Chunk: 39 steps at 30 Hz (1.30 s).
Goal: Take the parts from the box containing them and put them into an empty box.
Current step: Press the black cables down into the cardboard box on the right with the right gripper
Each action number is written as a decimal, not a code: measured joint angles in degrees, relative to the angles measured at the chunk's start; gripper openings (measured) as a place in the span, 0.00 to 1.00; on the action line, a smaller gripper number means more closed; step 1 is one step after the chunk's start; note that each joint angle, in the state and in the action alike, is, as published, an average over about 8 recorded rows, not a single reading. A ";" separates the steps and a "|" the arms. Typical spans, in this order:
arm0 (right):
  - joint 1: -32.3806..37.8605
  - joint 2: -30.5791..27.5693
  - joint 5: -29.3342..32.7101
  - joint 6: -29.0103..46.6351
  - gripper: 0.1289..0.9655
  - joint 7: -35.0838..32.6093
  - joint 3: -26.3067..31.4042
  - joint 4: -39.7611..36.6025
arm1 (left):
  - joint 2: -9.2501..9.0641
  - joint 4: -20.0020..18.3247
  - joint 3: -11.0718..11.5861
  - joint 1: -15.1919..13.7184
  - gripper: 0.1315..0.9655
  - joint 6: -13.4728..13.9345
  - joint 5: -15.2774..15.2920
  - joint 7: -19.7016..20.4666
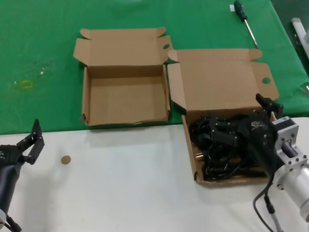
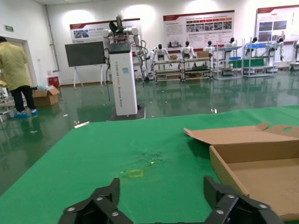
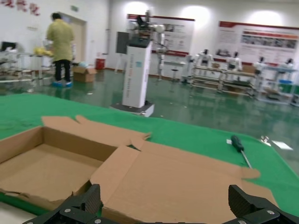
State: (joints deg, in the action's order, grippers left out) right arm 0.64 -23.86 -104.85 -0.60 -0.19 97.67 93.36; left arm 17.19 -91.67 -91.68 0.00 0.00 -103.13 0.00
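Note:
The black coiled cords (image 1: 217, 157) lie tangled in the wider cardboard box (image 1: 189, 145), whose tall lid panel (image 1: 217, 79) lies flat behind it. The smaller box (image 1: 128, 104) stands empty to its left. My right gripper (image 1: 238, 121) is open and empty, low over the cords at the far part of the wider box. In the right wrist view its jaws (image 3: 163, 200) stand wide apart over the lid panel (image 3: 187, 182), the empty box (image 3: 42, 168) to its left; the cords are hidden there. My left gripper (image 1: 30, 140) is open and empty at the table's left edge, also seen in its wrist view (image 2: 161, 196).
A black-handled screwdriver (image 1: 245, 20) lies on the green mat behind the boxes, also in the right wrist view (image 3: 240, 148). A small brown disc (image 1: 66, 159) lies on the white table front. The left wrist view shows the empty box's corner (image 2: 261, 177).

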 joint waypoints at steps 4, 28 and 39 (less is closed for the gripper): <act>0.82 -2.11 0.55 3.36 1.00 -0.91 -0.48 -0.47 | 0.00 0.00 0.00 0.00 0.62 0.00 0.00 0.00; 14.47 -20.90 0.53 40.29 1.00 -25.90 -3.20 -6.46 | 0.00 0.00 0.00 0.00 0.12 0.00 0.00 0.00; 20.71 -26.76 4.87 51.90 1.00 -41.16 1.86 -9.89 | 0.00 0.00 0.00 0.00 0.03 0.00 0.00 0.00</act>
State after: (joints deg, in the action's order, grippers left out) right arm 21.35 -50.63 -99.98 51.30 -41.35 99.53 83.47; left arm 17.19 -91.67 -91.68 0.00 0.00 -103.12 0.01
